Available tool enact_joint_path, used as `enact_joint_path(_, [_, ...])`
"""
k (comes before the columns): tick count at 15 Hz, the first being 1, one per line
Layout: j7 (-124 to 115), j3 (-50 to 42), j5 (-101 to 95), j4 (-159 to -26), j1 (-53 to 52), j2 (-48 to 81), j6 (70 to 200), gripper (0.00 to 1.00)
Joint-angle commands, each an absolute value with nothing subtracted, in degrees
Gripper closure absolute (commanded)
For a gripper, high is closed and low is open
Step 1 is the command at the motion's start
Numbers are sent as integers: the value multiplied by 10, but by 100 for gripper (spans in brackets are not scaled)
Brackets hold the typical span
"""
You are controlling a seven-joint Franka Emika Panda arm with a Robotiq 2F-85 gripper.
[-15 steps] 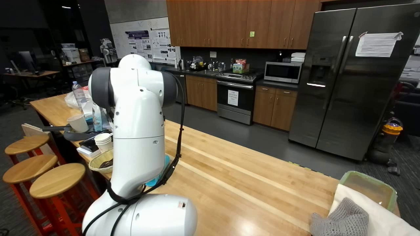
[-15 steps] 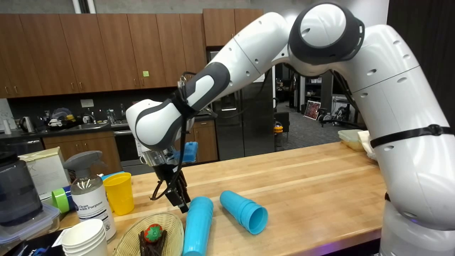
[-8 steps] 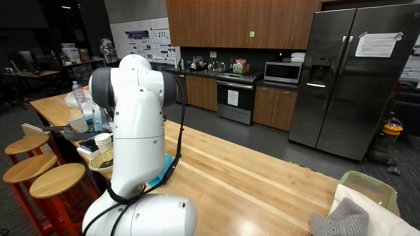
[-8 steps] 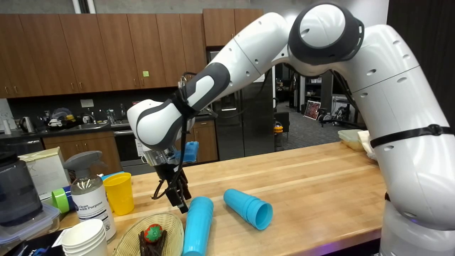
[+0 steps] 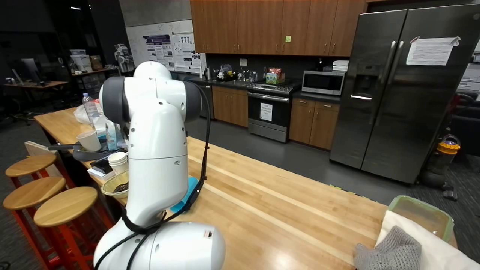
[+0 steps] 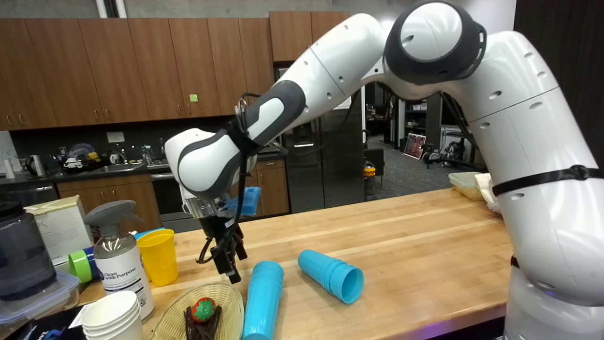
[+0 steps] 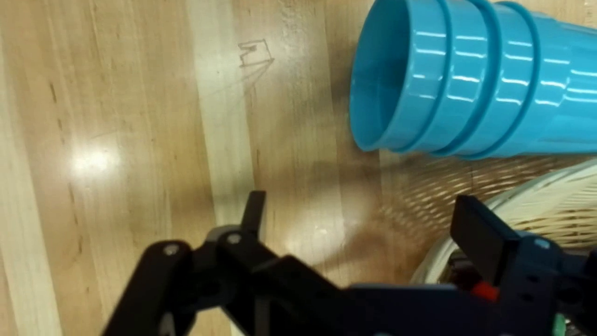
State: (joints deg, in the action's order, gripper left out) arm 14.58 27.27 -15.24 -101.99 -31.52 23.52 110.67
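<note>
1. Across the lower half of the wrist view, we see the gripper (image 7: 358, 200) standing open, its fingers (image 7: 254, 214) spread wide with the table (image 7: 140, 116) showing between them.
2. Toward the upper right of that frame, we find a stack of blue cups (image 7: 466, 84) lying on its side, mouth facing left (apart from both fingers).
3. At lower right, we notice a wicker basket (image 7: 550, 196) just beside these cups, partly hidden by one finger; whether basket and cups touch, we cannot tell.
4. Right of centre in an exterior view, we spot a second stack (image 6: 330, 276), blue too and also on its side, mouth toward the lower right.
5. On the left of that view, we see a yellow cup (image 6: 160, 264) upright near a spray bottle (image 6: 123, 274), with white cups (image 6: 111, 314) below (cut off by the bottom edge).
</note>
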Motion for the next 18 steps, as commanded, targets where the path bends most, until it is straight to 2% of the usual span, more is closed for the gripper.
enact_joint_path(1, [140,268,-148,-1025,-326,221,1107,0])
enact_joint_path(18, [143,259,-152,-954,-360,292,1127,0])
